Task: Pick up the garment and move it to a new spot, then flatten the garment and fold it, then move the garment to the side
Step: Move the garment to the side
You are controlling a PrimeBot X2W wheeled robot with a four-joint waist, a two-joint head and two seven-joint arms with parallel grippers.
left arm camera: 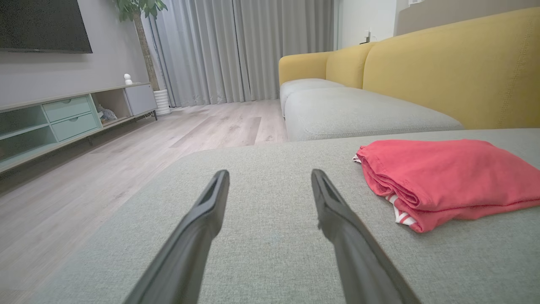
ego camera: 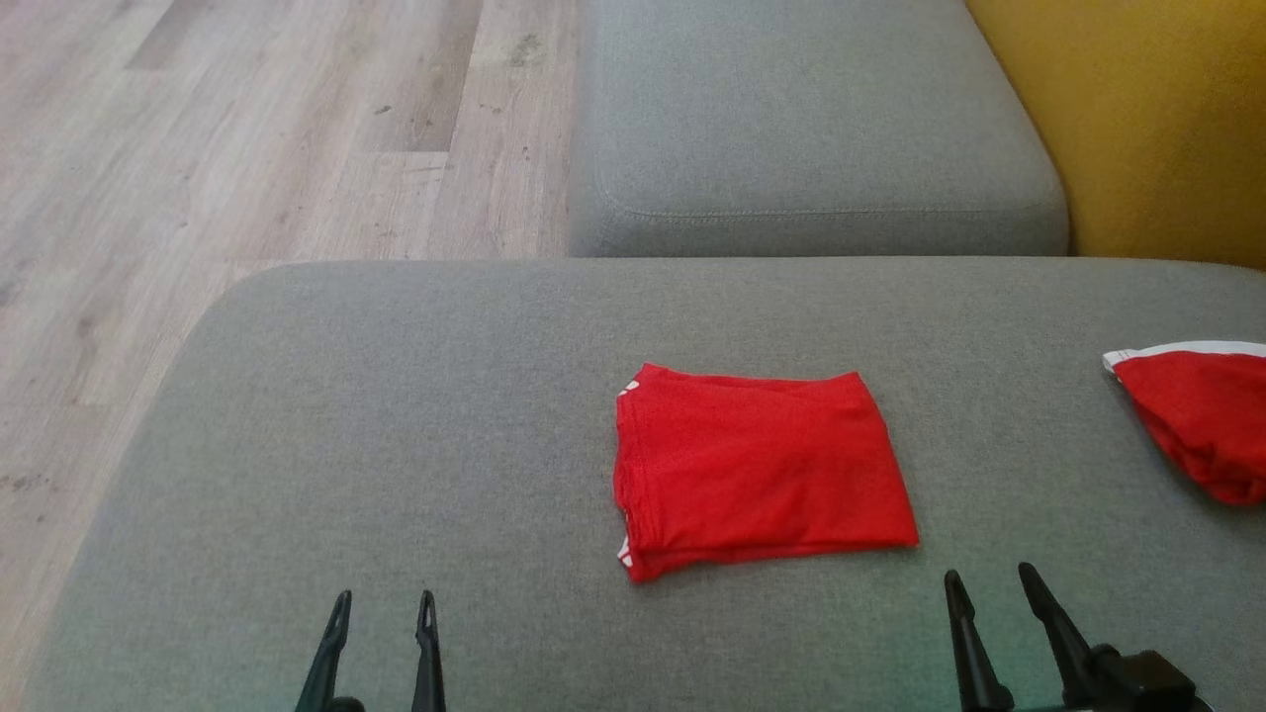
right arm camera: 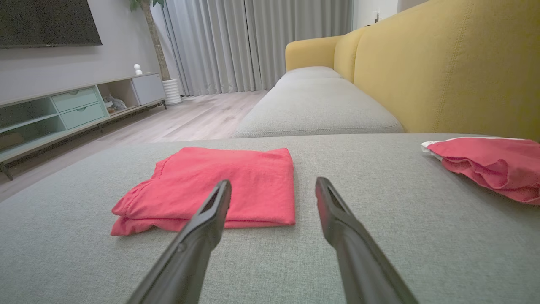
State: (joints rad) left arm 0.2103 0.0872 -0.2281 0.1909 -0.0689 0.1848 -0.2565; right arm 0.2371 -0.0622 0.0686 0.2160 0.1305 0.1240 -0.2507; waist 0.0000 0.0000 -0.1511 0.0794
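The garment (ego camera: pixel 757 467) is red with white trim and lies folded into a neat rectangle on the grey sofa cushion (ego camera: pixel 396 445), slightly right of centre. In the left wrist view the garment (left arm camera: pixel 443 177) sits to the right of the fingers; in the right wrist view the garment (right arm camera: pixel 219 185) lies ahead and left. My left gripper (ego camera: pixel 384 600) is open near the cushion's front edge, left of the garment, holding nothing. My right gripper (ego camera: pixel 989 577) is open just off the garment's near right corner, also holding nothing.
A second red garment with a white band (ego camera: pixel 1202 415) lies bunched at the cushion's right edge. Another grey seat (ego camera: pixel 811 129) lies beyond, with the yellow sofa back (ego camera: pixel 1137 119) to the right. Wooden floor (ego camera: pixel 198 148) runs along the left; a TV cabinet (left arm camera: pixel 63 122) stands across the room.
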